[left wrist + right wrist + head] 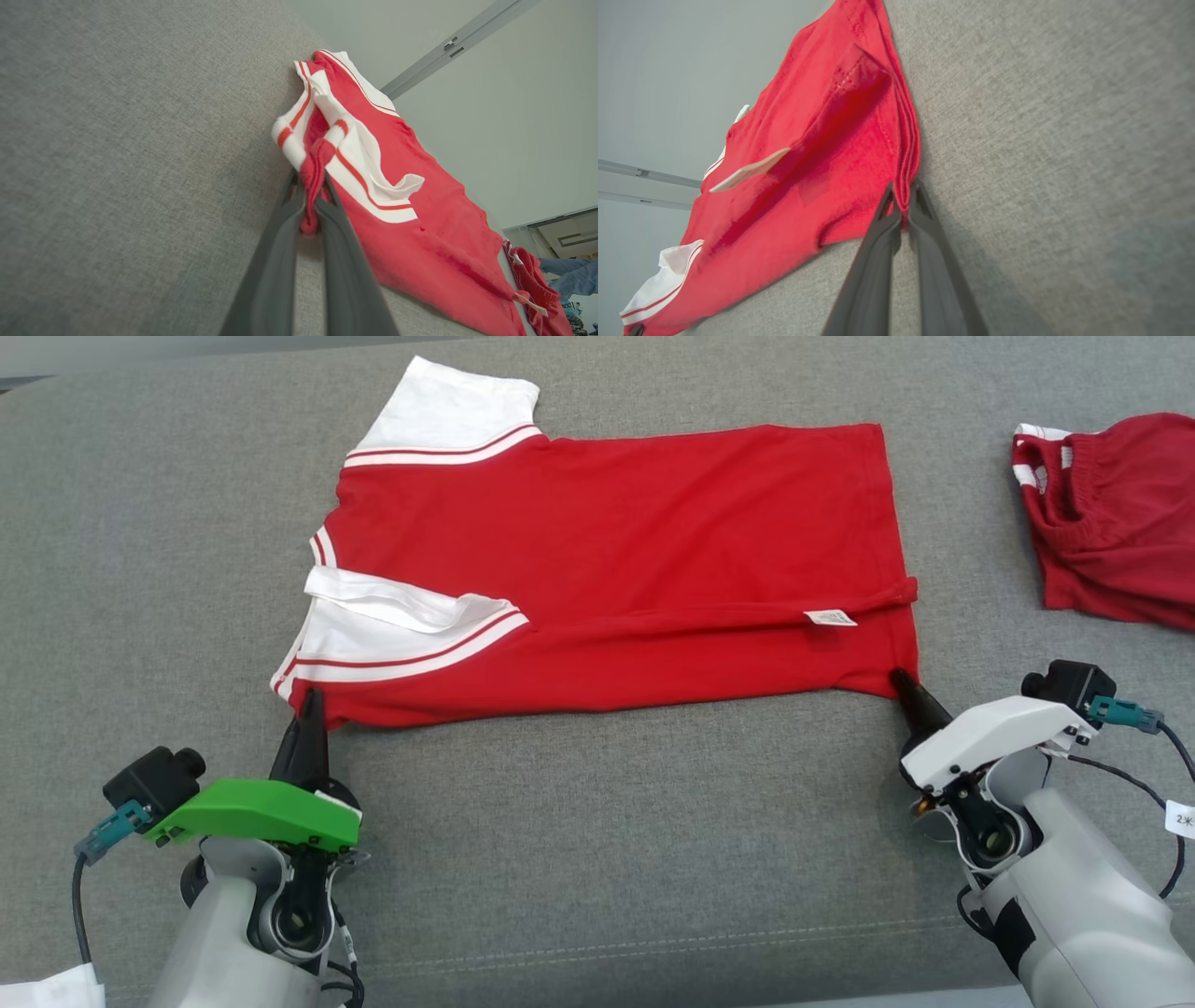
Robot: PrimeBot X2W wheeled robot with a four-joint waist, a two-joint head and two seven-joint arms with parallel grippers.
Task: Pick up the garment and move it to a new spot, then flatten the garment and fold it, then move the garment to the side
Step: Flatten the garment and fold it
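Observation:
The garment (616,551) is a red T-shirt with white, red-striped sleeves, lying flat and folded lengthwise on the grey cushion, collar end to the left. My left gripper (308,702) is shut on its near left corner by the sleeve; the left wrist view has a bunch of red cloth (312,186) pinched between the two dark fingers. At the near right hem corner, my right gripper (902,683) is shut on the fabric; the red hem edge (903,196) is clamped between its fingers. A white label (830,618) lies near that hem.
A second red garment (1111,518) with white stripes lies crumpled at the right edge of the grey cushion (597,821). A seam line runs along the cushion's front edge below both arms. White cloth (51,987) pokes in at the bottom left corner.

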